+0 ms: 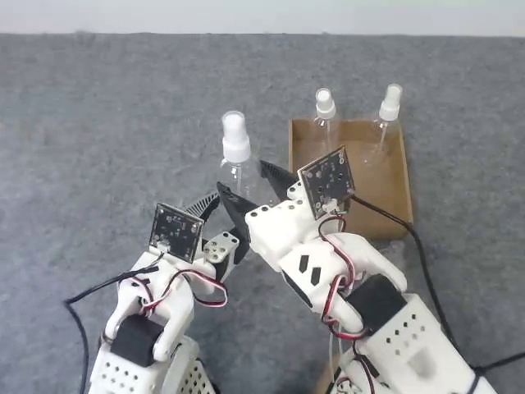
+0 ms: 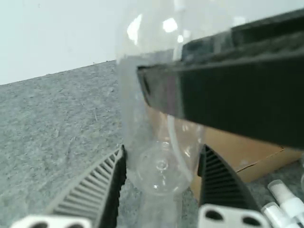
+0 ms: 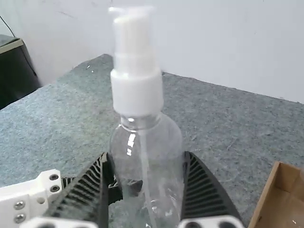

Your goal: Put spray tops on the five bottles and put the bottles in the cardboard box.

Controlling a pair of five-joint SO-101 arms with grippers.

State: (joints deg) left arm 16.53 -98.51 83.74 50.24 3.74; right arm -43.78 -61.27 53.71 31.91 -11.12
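Clear plastic bottle [image 1: 238,171] — held upright above the grey table [image 1: 98,123], long axis vertical, white spray top [image 1: 235,135] uppermost and seated on the neck. The nozzle's heading is too blurred to call.

Your left gripper [image 2: 161,190] is closing on the bottle, a jaw on either side near the base. Your right gripper [image 3: 145,190] pinches higher up, jaws against the belly.

Judgement: both grippers are at the bottle because one is passing it to the other. With the top on, one hold should do for the carry.

The cardboard box [image 1: 390,185] sits at 3 o'clock of the bottle, just beside it. Two capped bottles [image 1: 326,115] stand upright along its 12 o'clock wall — likely packed far side first, so the near side takes the next one.

Loose spray tops [image 2: 285,199] lie on the table near the box.
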